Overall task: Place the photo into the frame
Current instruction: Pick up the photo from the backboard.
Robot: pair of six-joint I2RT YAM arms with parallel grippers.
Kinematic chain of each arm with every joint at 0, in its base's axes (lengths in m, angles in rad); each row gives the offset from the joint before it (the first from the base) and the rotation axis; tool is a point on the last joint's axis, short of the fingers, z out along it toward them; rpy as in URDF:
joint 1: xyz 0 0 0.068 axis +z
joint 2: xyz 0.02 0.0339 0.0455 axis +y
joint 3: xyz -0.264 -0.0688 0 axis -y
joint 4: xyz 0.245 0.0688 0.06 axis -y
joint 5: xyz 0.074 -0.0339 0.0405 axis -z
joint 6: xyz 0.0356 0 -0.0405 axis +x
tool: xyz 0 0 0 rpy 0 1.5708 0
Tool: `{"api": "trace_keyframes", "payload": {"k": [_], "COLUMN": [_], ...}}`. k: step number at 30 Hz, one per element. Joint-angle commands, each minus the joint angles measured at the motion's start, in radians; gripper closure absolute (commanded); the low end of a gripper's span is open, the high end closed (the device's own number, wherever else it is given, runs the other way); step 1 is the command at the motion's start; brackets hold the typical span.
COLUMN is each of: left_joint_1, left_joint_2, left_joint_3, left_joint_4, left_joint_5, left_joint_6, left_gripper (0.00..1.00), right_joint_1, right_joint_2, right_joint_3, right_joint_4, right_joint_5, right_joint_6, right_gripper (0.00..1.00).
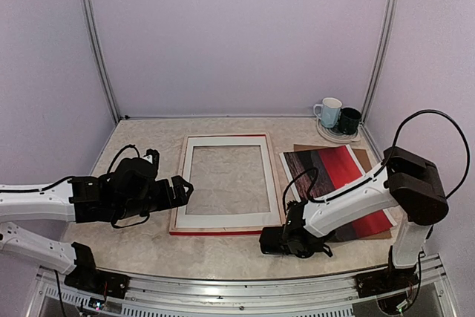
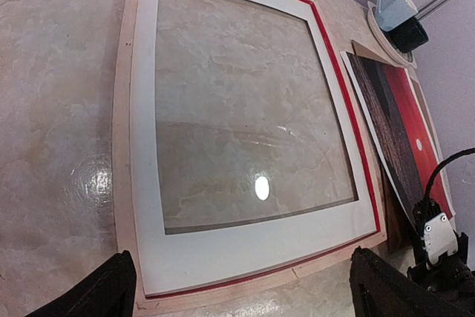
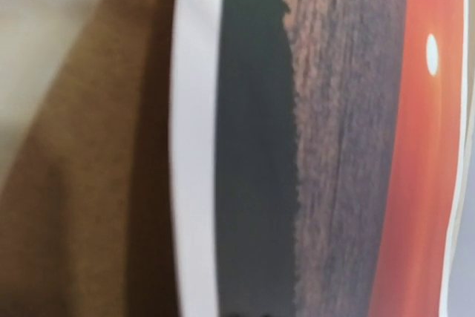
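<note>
reaching for the photo's near corner, right side of the table
photo lies face up on a brown board, just beside the frame, which lies back up at centre. right pincer sits low at the photo's near-left corner; it is nearly closed. left pincer gapes wide, empty, beside the frame. risks: pinching board with print, or creasing the print. two mugs stand behind, likely out of the way.

The frame lies flat in the middle of the table. The photo lies just to its right, on top of a backing board. Behind the photo, in the far right corner, a mug stands on a plate with a second mug touching its right side.
</note>
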Motion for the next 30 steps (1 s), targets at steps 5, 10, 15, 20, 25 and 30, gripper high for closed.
{"api": "trace_keyframes", "payload": {"k": [5, 10, 15, 20, 25, 30], "left_joint_1": [0.007, 0.008, 0.007, 0.006, 0.006, 0.006], "left_joint_2": [0.015, 0.017, 0.017, 0.018, 0.019, 0.016], "left_joint_3": [-0.011, -0.009, -0.014, -0.017, -0.019, -0.028], "left_joint_4": [0.033, 0.035, 0.035, 0.041, 0.050, 0.052], "left_joint_5": [0.006, 0.008, 0.010, 0.011, 0.016, 0.006], "left_joint_6": [0.007, 0.008, 0.005, 0.003, 0.002, -0.005], "left_gripper": [0.01, 0.01, 0.01, 0.01, 0.01, 0.01], "right_joint_1": [-0.007, -0.007, -0.007, -0.010, -0.032, -0.070], "right_joint_2": [-0.040, -0.082, -0.132, -0.248, -0.362, -0.433], "right_joint_3": [0.012, 0.040, 0.095, 0.177, 0.270, 0.356], "right_joint_4": [0.007, -0.012, -0.057, -0.066, 0.000, 0.161], "right_joint_5": [0.010, 0.010, 0.015, 0.019, -0.003, -0.064], "right_joint_6": [-0.022, -0.036, -0.038, -0.083, -0.171, -0.315], "right_gripper": [1.00, 1.00, 1.00, 1.00, 1.00, 1.00]}}
